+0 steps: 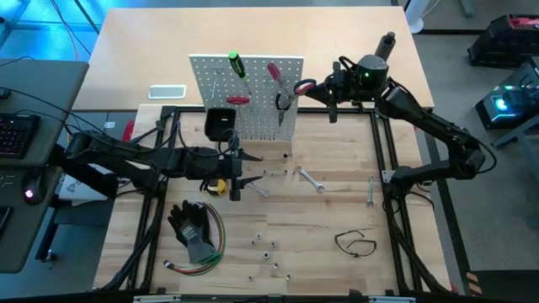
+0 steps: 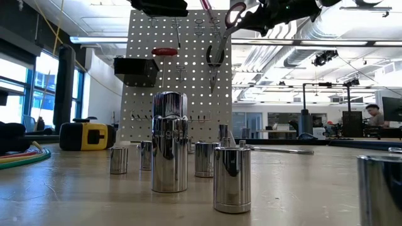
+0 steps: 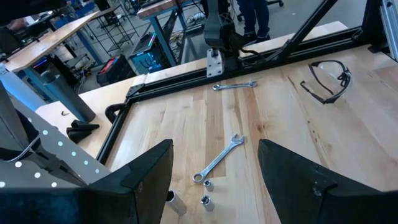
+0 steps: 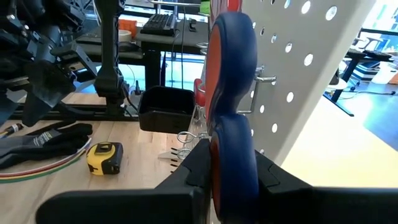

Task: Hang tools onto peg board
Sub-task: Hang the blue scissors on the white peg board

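Right wrist view has the right tool pinching the scissors against the peg board; miss the peg and they drop to the bench, while the left tool hangs spread

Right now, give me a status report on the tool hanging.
Right gripper shut on scissors at peg board. Left gripper open, well above table. Wrenches not hung.

Peg board stands upright at table rear, bin on its front. Tape measure and gloves lie front-left; 2 wrenches centre; safety glasses front-right; sockets nearest the front.
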Controlling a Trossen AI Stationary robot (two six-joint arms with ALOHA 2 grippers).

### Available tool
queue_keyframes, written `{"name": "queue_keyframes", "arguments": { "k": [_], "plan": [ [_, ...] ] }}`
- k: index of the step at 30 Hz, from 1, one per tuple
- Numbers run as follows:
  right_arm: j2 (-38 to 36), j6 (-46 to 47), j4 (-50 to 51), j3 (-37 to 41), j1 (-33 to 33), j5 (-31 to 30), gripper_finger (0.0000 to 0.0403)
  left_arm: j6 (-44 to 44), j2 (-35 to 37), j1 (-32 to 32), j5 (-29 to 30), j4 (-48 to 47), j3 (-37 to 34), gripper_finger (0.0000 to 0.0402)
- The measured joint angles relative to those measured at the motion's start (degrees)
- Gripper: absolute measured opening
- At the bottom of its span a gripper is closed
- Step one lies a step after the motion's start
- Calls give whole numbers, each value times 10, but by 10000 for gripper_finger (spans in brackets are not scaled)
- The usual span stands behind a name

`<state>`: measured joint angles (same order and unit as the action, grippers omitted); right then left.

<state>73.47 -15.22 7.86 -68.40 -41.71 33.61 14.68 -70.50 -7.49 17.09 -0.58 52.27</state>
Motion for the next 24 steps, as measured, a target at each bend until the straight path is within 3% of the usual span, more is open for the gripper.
{"name": "queue_keyframes", "arguments": {
  "k": [24],
  "plan": [
    [-1, 2, 4, -1, 0, 20, 32, 0, 0, 0, 0, 0, 0, 229]
  ]
}}
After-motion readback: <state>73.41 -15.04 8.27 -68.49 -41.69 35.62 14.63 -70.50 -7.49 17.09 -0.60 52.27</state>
